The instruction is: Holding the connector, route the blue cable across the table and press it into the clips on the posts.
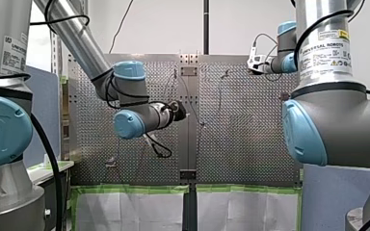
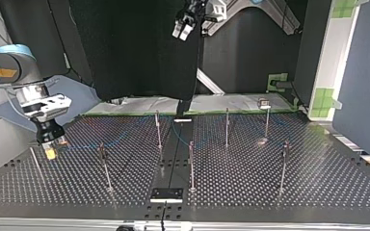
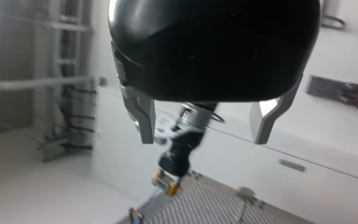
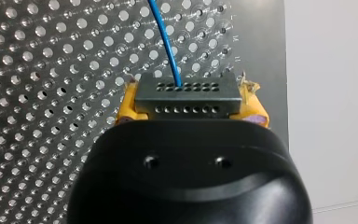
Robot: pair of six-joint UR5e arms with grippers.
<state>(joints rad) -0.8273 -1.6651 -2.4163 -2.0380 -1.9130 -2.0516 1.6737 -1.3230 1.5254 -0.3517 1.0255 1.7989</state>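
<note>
My right gripper is shut on the grey connector, with a yellow pad on each side of it. The blue cable leaves the connector's top and runs away over the perforated table. At the top view's left, my right gripper is low over the table. From it the thin blue cable trails toward the middle. My left gripper is open with nothing between its metal fingers. In the top view my left gripper hangs high above the table's far side.
Several thin posts stand on the perforated table, among them a post close to my right gripper, a post and a post near the middle. A small black plate sits near the front edge. Green tape marks the far edge.
</note>
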